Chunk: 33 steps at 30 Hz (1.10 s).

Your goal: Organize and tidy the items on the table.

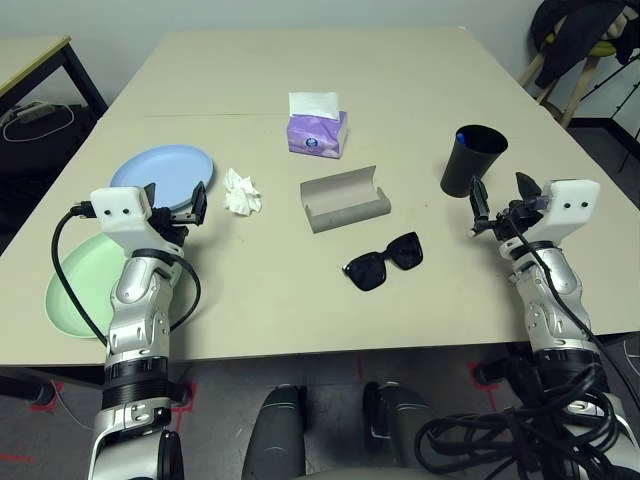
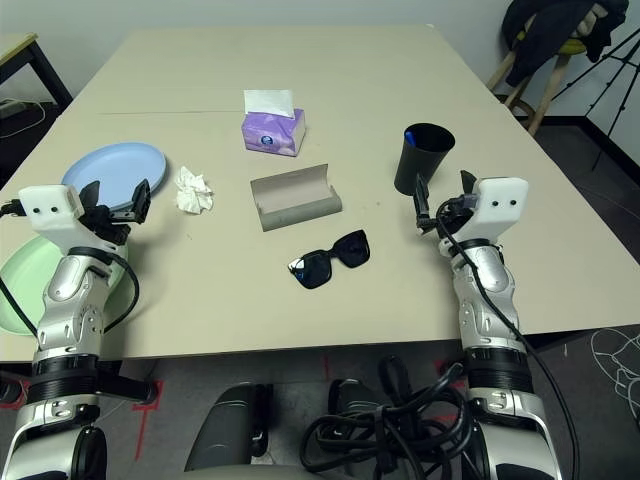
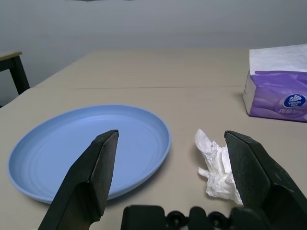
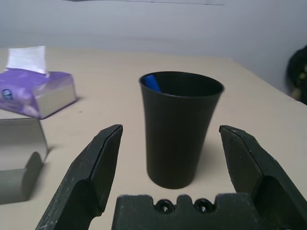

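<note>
Black sunglasses [image 1: 383, 262] lie near the middle of the table [image 1: 400, 90], with the grey glasses case [image 1: 344, 198] standing open just behind them. A crumpled white tissue [image 1: 241, 192] rests left of the case. The pale blue plate [image 1: 160, 169] and the mint green plate [image 1: 75, 290] sit at the left edge. My left gripper [image 1: 176, 202] hovers open over the blue plate's near rim, facing the tissue [image 3: 217, 165]. At the right, a black cup [image 1: 472, 160] holds a blue-capped pen [image 4: 151, 81]. My right gripper [image 1: 499, 197] is open just in front of the cup, empty.
A purple tissue box [image 1: 317, 130] stands behind the case. A smaller table [image 1: 30, 55] with black legs is at the far left. A stool with dark clothing [image 1: 580, 40] is at the far right. Cables [image 1: 520, 440] hang below the front edge.
</note>
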### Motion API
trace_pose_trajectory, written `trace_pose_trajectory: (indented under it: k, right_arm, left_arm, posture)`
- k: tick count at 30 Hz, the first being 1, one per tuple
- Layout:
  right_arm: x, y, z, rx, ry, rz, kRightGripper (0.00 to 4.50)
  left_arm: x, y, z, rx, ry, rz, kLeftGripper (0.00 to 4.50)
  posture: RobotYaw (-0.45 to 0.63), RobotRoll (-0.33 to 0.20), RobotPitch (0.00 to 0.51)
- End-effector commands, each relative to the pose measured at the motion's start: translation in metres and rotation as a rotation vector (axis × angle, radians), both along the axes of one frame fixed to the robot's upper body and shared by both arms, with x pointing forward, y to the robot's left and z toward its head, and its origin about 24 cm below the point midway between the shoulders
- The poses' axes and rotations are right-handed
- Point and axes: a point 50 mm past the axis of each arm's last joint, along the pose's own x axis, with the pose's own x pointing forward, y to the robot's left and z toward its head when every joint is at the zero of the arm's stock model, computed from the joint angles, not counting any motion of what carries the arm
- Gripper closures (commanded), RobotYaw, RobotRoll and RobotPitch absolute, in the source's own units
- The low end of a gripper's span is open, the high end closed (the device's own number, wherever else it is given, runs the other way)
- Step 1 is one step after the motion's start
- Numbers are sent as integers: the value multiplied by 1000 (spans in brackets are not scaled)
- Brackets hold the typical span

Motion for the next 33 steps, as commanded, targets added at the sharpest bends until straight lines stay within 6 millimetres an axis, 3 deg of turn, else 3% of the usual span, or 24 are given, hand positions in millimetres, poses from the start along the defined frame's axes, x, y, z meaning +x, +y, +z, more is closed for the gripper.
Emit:
trace_pose_trajectory:
  k: [1, 13, 23, 33]
  right_arm:
    - [-1, 1, 1, -8, 4, 128, 23]
    - [2, 18, 4, -121, 34, 598, 23]
    - [9, 37, 12, -183, 24, 870, 23]
    - [-12, 49, 8, -392, 67, 1211, 23]
  left_arm:
    - [-4, 2, -7, 4, 69, -77, 0]
    - [-30, 12, -4, 14, 103, -111, 0]
    - [-42, 11, -5, 28, 122, -112, 0]
    - [-42, 6, -6, 32, 133, -132, 0]
  posture:
    - [85, 0, 82]
    - [174, 0, 84]
    - [236, 0, 111]
    - [223, 0, 109]
